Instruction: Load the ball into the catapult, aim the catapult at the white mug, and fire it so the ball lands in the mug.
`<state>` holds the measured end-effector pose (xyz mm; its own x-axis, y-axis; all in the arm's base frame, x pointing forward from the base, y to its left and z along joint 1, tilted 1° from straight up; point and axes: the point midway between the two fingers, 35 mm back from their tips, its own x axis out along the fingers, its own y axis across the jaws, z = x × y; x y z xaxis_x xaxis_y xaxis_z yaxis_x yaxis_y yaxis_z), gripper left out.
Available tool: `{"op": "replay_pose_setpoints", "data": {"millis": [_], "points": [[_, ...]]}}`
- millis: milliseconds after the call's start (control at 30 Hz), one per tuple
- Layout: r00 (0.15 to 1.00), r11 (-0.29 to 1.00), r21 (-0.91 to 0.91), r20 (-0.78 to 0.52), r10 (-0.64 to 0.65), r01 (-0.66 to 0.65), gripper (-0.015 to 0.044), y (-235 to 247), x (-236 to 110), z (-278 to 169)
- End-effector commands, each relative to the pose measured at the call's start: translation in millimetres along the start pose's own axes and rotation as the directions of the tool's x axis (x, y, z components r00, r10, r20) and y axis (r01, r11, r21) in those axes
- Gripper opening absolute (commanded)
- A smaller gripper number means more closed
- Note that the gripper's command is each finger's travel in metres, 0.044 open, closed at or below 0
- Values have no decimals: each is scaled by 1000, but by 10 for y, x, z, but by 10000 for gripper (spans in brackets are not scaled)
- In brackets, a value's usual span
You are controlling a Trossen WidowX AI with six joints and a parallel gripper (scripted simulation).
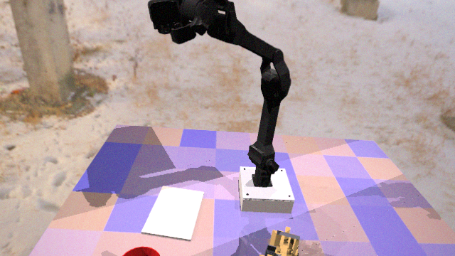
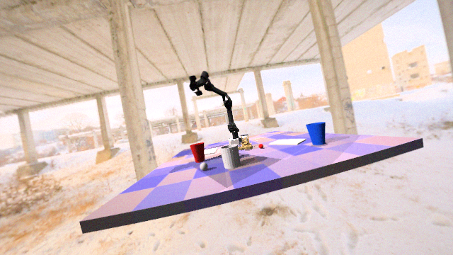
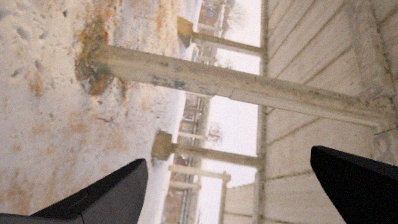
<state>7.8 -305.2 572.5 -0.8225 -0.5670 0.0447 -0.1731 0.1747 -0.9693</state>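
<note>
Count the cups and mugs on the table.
3. Red cup at the left, white mug in the middle front, blue cup at the right. Others could be hidden behind these.

Black arm (image 2: 226, 103), checkered purple-pink table (image 2: 318, 159), red cup (image 2: 197, 152), blue cup (image 2: 316, 133), golden catapult (image 2: 245, 142).

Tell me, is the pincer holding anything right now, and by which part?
Nothing. The pincer is wide open, raised high above the table, with only background between its fingers.
</note>
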Motion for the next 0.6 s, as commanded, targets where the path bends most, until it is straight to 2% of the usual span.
{"op": "replay_pose_setpoints", "data": {"millis": [0,33,267,567], "points": [[1000,1000,2,4,-2,2,426,0,-6,11],[1000,1000,7,17,-10,9,440,1,-24,46],[974,993,85,205,-92,76,440,50,-318,511],[874,980,186,462,-149,68,440,235,-831,1079]]}}
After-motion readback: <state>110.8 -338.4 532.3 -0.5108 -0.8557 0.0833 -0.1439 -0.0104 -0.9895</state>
